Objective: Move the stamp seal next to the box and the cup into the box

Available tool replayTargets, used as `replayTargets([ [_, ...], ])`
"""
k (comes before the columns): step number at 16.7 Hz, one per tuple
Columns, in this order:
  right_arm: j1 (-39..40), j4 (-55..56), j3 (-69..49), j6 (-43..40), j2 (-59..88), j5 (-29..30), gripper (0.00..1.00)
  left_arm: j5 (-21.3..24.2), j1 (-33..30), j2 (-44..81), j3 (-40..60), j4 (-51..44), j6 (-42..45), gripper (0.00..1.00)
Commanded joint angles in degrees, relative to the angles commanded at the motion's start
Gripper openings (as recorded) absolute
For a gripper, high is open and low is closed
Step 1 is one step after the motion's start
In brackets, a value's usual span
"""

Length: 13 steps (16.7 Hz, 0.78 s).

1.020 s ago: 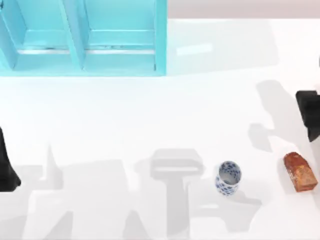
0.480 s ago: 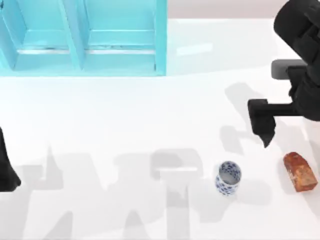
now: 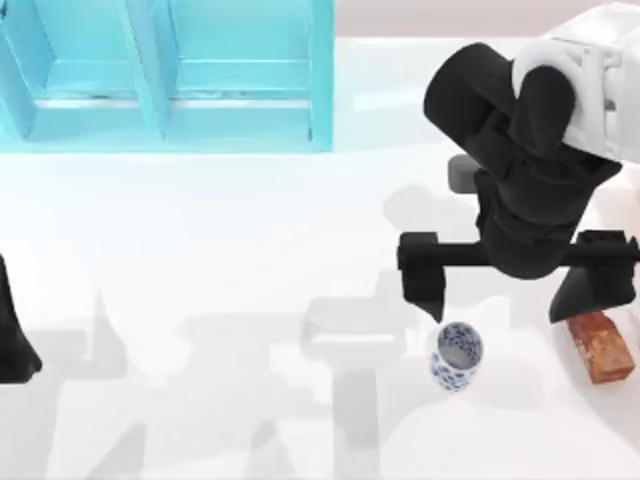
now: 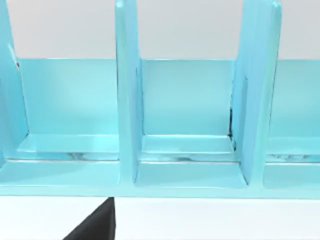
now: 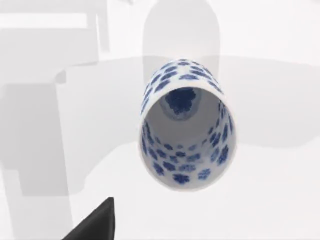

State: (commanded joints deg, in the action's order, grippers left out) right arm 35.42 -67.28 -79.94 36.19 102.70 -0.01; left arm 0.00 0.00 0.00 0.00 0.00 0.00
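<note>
Right gripper of the AgileX pair spread wide above the right half of the white table, one dark finger just beside the cup and the other finger over the far end of the stamp seal, nothing held between them. Cup upright on the table, blue pattern outside and, seen from the right wrist, also inside, well apart from the turquoise box at the far left; stamp seal lying near the right edge. Left gripper parked at the left edge, open or closed: cannot tell.
</note>
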Motion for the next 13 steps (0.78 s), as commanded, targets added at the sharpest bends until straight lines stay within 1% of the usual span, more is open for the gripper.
replayTargets([
  [4, -0.18, 0.82, 0.89, -0.12, 0.06, -0.01, 1.0, 0.0, 0.0, 0.0, 0.0, 0.0, 0.0, 1.0],
  [11, 0.09, 15.39, 10.56, 0.16, 4.5, 0.02, 1.0, 0.0, 0.0, 0.0, 0.0, 0.0, 0.0, 1.0],
  [13, 0.15, 17.42, 12.13, 0.23, 5.26, 0.02, 1.0, 0.0, 0.0, 0.0, 0.0, 0.0, 0.0, 1.0],
])
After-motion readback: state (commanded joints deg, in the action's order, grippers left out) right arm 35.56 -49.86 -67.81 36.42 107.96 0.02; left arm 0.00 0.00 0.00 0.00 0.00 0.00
